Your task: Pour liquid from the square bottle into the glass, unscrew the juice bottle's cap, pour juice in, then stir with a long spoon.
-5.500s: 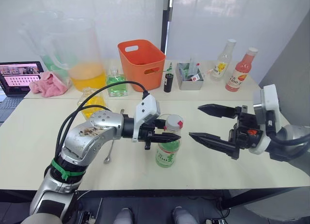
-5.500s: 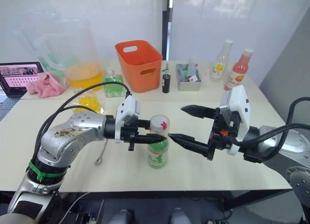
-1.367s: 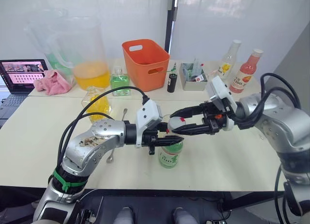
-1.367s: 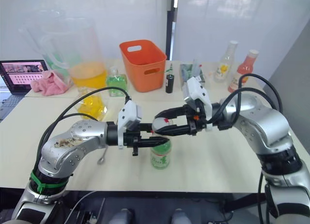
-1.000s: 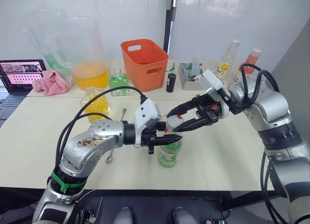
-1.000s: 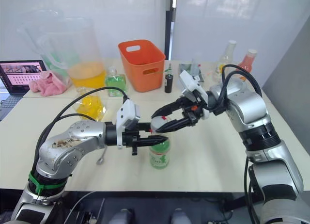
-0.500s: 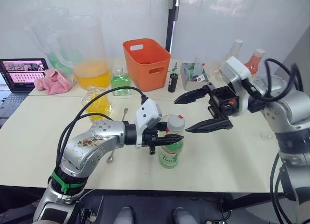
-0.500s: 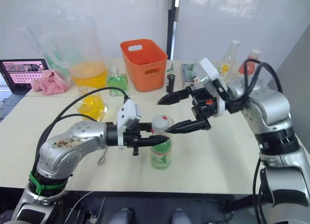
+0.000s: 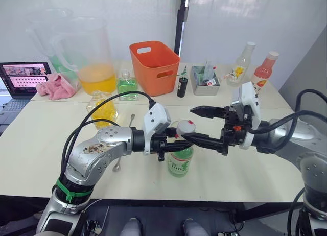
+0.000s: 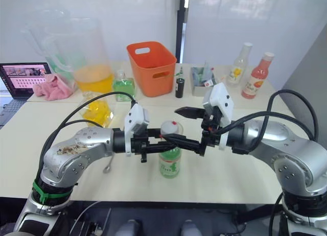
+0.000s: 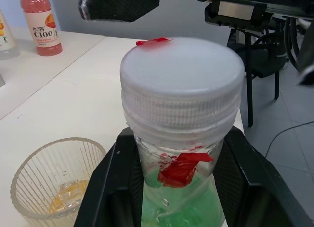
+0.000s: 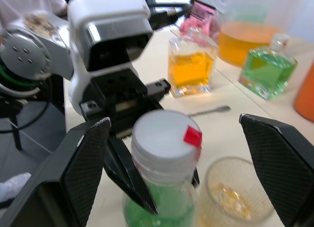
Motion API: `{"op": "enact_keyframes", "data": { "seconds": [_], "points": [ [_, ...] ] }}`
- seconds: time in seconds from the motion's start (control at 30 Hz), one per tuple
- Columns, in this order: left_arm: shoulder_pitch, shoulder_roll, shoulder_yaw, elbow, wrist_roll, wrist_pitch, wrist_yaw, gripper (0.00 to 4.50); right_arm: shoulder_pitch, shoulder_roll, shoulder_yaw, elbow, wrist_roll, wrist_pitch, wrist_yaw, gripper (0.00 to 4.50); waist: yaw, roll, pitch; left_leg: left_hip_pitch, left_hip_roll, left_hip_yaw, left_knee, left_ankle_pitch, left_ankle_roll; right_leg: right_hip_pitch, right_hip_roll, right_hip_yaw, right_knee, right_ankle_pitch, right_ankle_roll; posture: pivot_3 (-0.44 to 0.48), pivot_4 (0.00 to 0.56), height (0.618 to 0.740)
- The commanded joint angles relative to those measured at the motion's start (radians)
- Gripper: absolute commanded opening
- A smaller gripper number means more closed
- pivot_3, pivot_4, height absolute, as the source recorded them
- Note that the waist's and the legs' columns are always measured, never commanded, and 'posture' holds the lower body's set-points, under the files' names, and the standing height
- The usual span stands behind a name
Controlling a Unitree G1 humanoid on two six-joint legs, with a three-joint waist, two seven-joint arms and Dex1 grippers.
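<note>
The left tool (image 9: 176, 142) is clenched around the neck of the juice bottle (image 9: 180, 162), its two black fingers (image 11: 110, 187) pressed to either side just under the white cap (image 11: 181, 77). The bottle stands upright on the desk (image 9: 41, 139), green liquid in its lower part, a red tag on the cap's edge.

The right tool (image 9: 196, 124) is spread wide, level with the cap: one finger reaches to just beside the cap on the near side, the other hangs behind and above it, neither touching.

The glass (image 12: 235, 200) stands just behind the bottle, with a little amber liquid in the bottom. The spoon (image 9: 120, 152) lies flat on the desk under the left arm. The square bottle (image 9: 104, 110), holding yellow-orange liquid, stands further back, near the seam of the desk.
</note>
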Motion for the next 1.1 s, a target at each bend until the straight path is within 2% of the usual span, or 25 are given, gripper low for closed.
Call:
{"op": "enact_keyframes", "data": {
  "seconds": [0.03,0.23,0.53,0.67,0.87,1.0,1.1],
  "points": [
    [0.007,-0.002,-0.034,0.021,0.0,0.017,-0.016,1.42,-0.005,-0.001,-0.036,-0.042,0.05,0.031,-0.092,4.45,-0.001,0.0,0.0,0.0,0.0,0.0,0.0,0.0,0.0,0.0,0.0,0.0,0.0,0.0,0.0,0.0,0.15,0.74],
    [0.001,-0.011,-0.033,0.035,0.003,0.017,-0.015,1.42,-0.002,0.009,-0.022,-0.063,0.093,0.056,-0.191,4.45,0.001,0.0,0.0,0.0,0.0,0.0,0.0,0.0,0.0,0.0,0.0,0.0,0.0,0.0,0.0,0.0,0.15,0.74],
    [-0.011,-0.015,-0.034,0.045,0.01,0.015,-0.014,1.42,-0.022,0.036,0.025,-0.053,0.126,0.055,-0.243,1.66,0.001,0.0,0.0,0.0,0.0,0.0,0.0,0.0,0.0,0.0,0.0,0.0,-0.001,0.0,0.0,0.0,0.15,0.74],
    [-0.012,-0.017,-0.033,0.043,0.009,0.018,-0.008,1.42,-0.034,0.038,0.054,-0.038,0.125,0.051,-0.224,1.64,0.0,0.0,0.0,0.0,0.0,0.0,0.0,0.0,0.0,0.0,0.0,0.0,-0.001,0.0,0.0,0.0,0.15,0.74],
    [-0.013,-0.017,-0.031,0.042,0.012,0.023,0.0,1.42,-0.066,0.018,0.118,0.015,0.067,-0.009,-0.04,1.64,0.0,0.0,0.0,0.0,0.0,0.0,0.0,0.0,0.0,0.0,0.0,0.0,0.0,0.0,0.0,0.0,0.15,0.74],
    [-0.009,-0.002,-0.033,0.024,0.018,0.027,0.001,1.42,-0.114,-0.06,0.223,0.122,-0.067,-0.145,0.31,1.64,-0.001,0.0,0.0,0.0,0.0,0.001,0.0,0.0,0.0,0.001,0.0,0.0,-0.001,0.0,0.0,0.0,0.15,0.74],
    [-0.001,0.01,-0.032,0.007,0.016,0.03,0.001,1.42,-0.168,-0.07,0.278,0.22,-0.143,-0.24,0.501,1.64,-0.001,0.0,0.0,0.0,0.0,0.0,0.001,0.0,0.0,0.001,0.0,0.0,-0.001,0.0,0.0,0.0,0.15,0.74]
  ]
}}
